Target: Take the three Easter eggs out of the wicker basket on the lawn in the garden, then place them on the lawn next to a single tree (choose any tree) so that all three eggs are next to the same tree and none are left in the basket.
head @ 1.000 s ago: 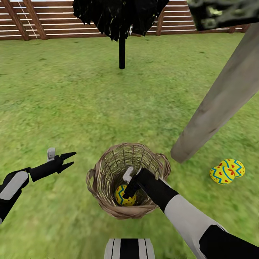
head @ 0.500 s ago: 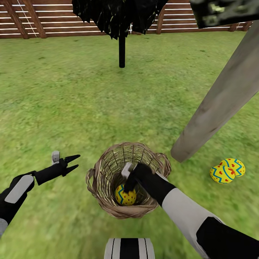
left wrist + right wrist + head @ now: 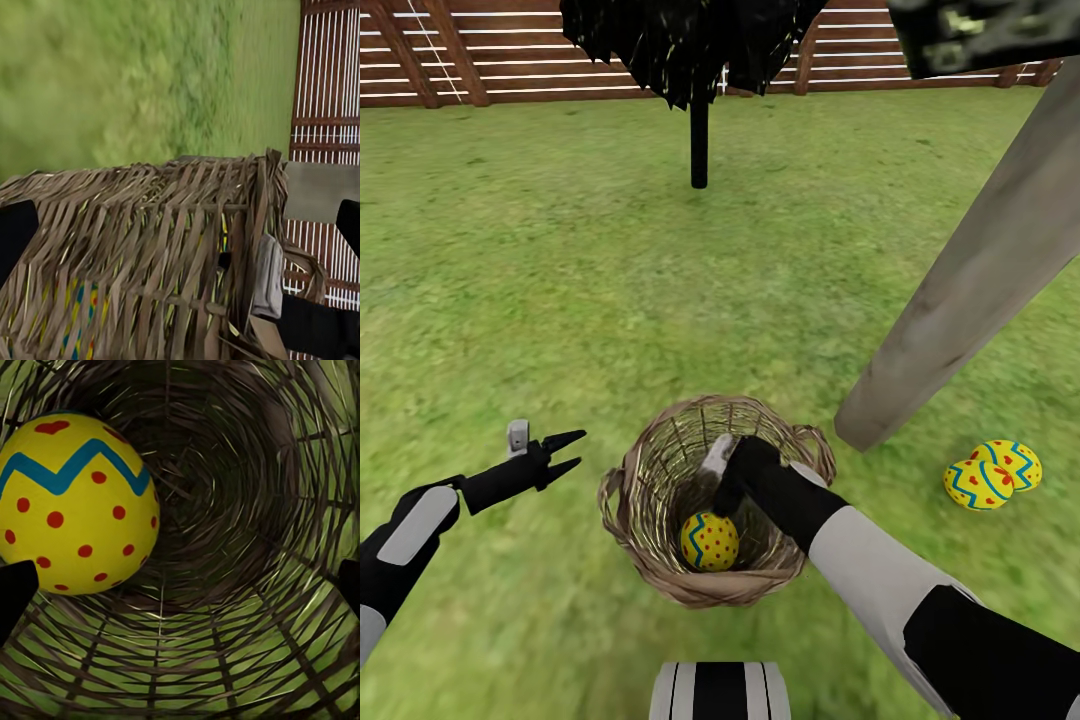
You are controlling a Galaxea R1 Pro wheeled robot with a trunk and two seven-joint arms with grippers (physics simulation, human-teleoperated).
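Egg (image 3: 709, 541) in basket (image 3: 650, 470), below right pincer (image 3: 722, 497)

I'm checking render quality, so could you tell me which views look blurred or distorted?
Head view: the lawn is smeared and mottled, and the tree trunk leans from wide-angle distortion. Left wrist view: grass blurry, wicker basket crisp. Right wrist view: the egg is sharp.

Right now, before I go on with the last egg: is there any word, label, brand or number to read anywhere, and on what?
None: no text reads in any view.
Easter eggs: blue zigzags and red spots, a pattern, no letters.
Wicker basket, tree trunk, fence, both arms: no marking.
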